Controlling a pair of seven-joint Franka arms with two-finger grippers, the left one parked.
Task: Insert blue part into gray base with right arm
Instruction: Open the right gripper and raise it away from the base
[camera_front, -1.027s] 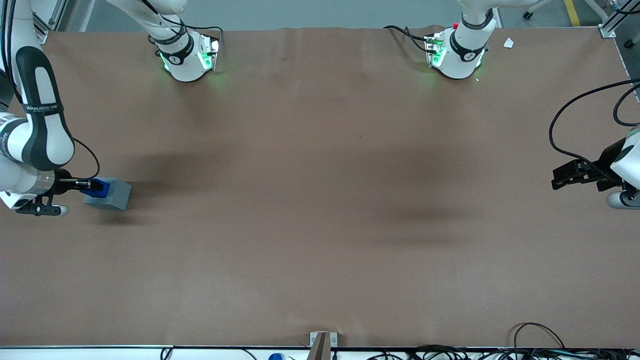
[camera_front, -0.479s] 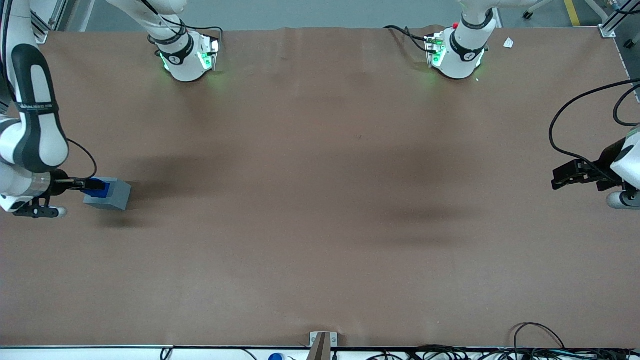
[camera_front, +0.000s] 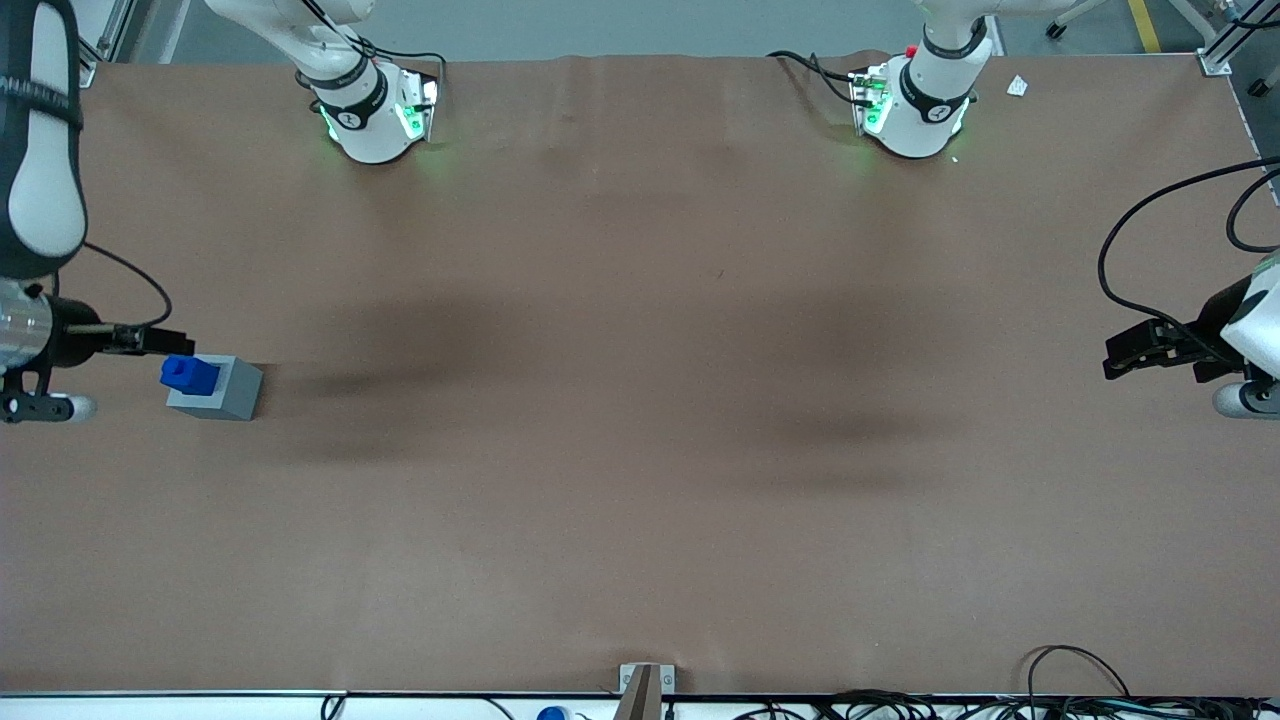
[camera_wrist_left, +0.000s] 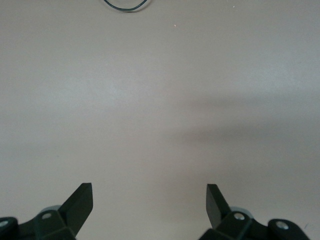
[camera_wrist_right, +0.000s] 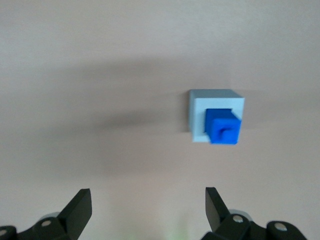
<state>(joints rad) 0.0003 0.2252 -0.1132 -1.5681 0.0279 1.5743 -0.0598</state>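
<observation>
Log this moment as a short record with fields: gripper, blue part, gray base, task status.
gripper: the right arm's gripper, fingers open, empty, raised clear of the blocks
blue part: blue part sits in the gray base's recess, upper portion and stub sticking up, ungripped
gray base: gray base on the brown table, toward the working arm's end
task status: insertion appears done

You see right arm: white shell, black sleeve segment bearing white lettering, silver-gray round wrist section below it. Thin black cable loops from wrist toward gripper. Gripper: slim, black, jaws spread apart in wrist view, each finger wedge-shaped, matte black, with small round screw heads at base. Arm base: white cone, black ring band, green status light glowing, black cables attached.
</observation>
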